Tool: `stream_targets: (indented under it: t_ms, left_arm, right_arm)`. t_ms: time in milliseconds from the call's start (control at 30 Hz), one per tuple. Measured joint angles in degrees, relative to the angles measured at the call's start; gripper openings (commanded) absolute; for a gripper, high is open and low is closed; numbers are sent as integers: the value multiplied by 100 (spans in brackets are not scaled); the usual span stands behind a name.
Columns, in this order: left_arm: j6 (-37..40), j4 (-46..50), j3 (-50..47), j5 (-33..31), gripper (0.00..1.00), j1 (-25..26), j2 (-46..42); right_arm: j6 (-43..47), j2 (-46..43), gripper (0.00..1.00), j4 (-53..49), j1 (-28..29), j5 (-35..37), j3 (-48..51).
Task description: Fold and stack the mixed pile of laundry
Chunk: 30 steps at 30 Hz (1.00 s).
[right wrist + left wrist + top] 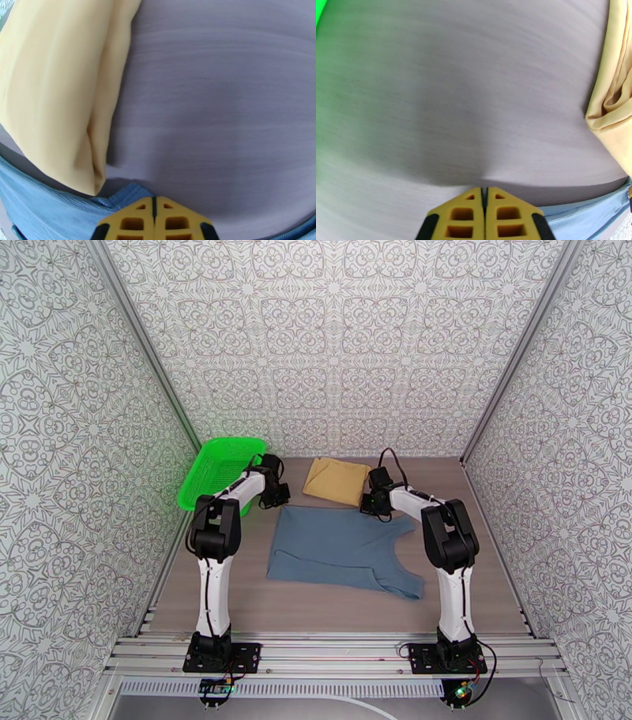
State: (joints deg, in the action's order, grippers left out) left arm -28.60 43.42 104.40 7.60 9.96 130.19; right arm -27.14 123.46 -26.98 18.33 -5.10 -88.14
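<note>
The slate blue-grey tank top point(340, 552) lies spread flat mid-table, hem to the left and straps to the right. Behind it rests the folded mustard-yellow cloth point(337, 481). My left gripper point(276, 495) is at the top's far left corner; its yellow fingers point(474, 209) are shut, with blue fabric point(584, 215) running out from under them. My right gripper point(378, 504) is at the far right edge by the strap, shut point(155, 203), and the blue cloth point(122, 197) rises to its fingers. The mustard cloth also lies close by point(612, 98) point(59, 90).
A bright green mesh basket point(217, 469) stands at the far left, just beside my left arm. Patterned walls enclose the table on three sides. Bare tabletop point(490, 508) lies to the right of the clothes and in front of the tank top.
</note>
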Motion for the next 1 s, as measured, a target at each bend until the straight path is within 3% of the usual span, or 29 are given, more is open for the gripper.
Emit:
stream_targets:
  t_ms: [33, 133, 233, 400, 600, 1000]
  left_arm:
    - [13, -39, 0, -4, 16, 2, -7]
    - [31, -168, -2, -35, 54, 9, -24]
    - [28, -302, -2, -42, 69, 9, -24]
    - [90, -398, -50, -37, 71, 11, -120]
    - [269, -339, -7, -33, 63, 20, -330]
    - [479, 334, 319, 33, 57, 118, -37]
  right_arm:
    - [-15, 0, 0, 7, -2, -2, 0]
    - [-63, 0, 2, 22, -13, -4, 0]
    - [-79, 2, 8, 24, -31, -9, 0]
    - [-85, 2, 16, 26, -44, -9, 0]
    - [42, -11, 23, 15, -44, -9, 0]
    - [756, -352, 57, -199, -72, -57, -28]
